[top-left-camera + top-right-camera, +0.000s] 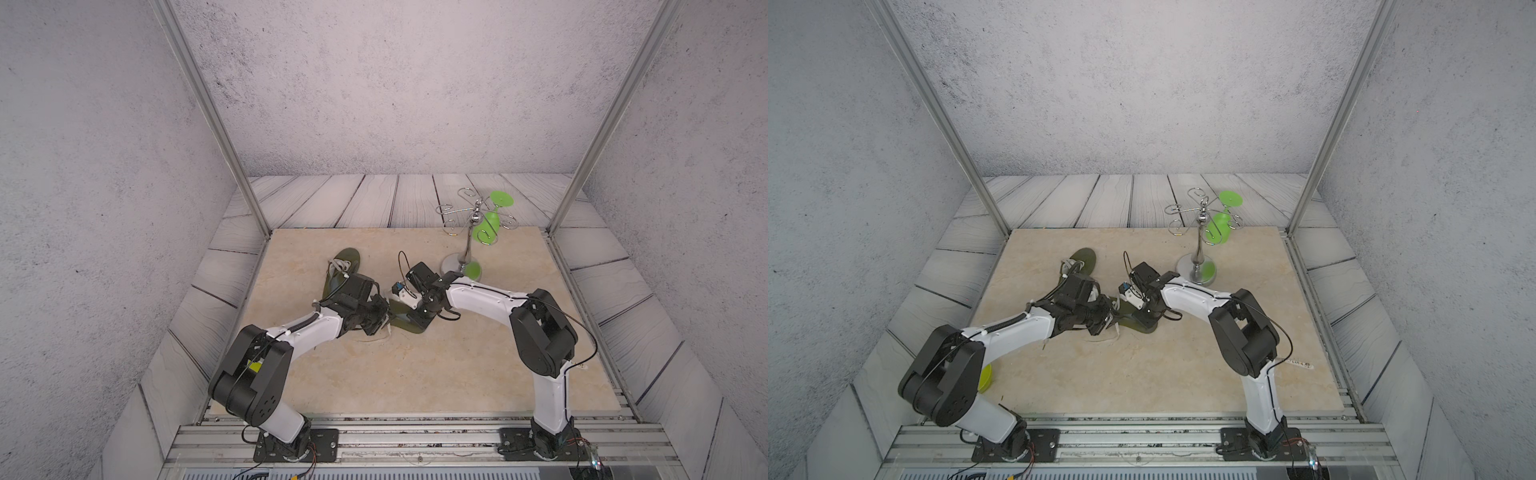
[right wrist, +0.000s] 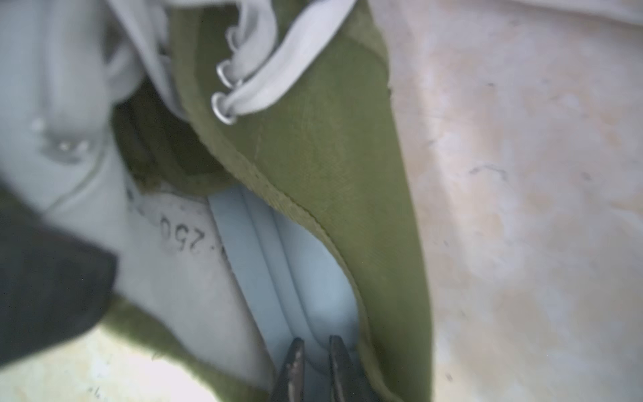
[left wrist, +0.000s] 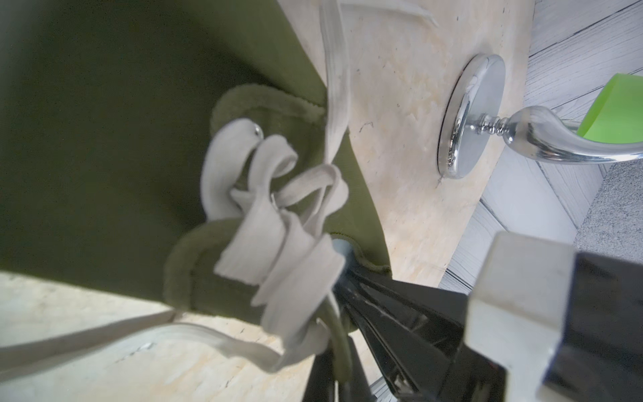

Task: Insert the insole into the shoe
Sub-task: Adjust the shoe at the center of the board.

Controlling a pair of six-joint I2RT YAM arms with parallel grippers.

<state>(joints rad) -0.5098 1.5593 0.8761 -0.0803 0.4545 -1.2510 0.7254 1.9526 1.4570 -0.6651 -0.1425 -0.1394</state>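
Counter (image 1: 415, 374): olive shoe (image 1: 409, 323) mid-slab; lime-yellow bowl near left, chrome stand (image 1: 468, 245) close behind the right arm. Judged step: seating pale-blue insole (image 2: 278, 250), partly inside the opening. Left pincer (image 3: 342, 278) pinches the shoe's laced edge; right pincer (image 2: 315, 344) tips slightly apart astride an insole fold, grip unclear. Next: push toeward

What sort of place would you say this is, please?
Most likely a robotics lab test cell: two robot arms bolted to a metal rail, plain grey panel walls on aluminium posts, and a stone-look board holding props, a shoe and a metal stand.
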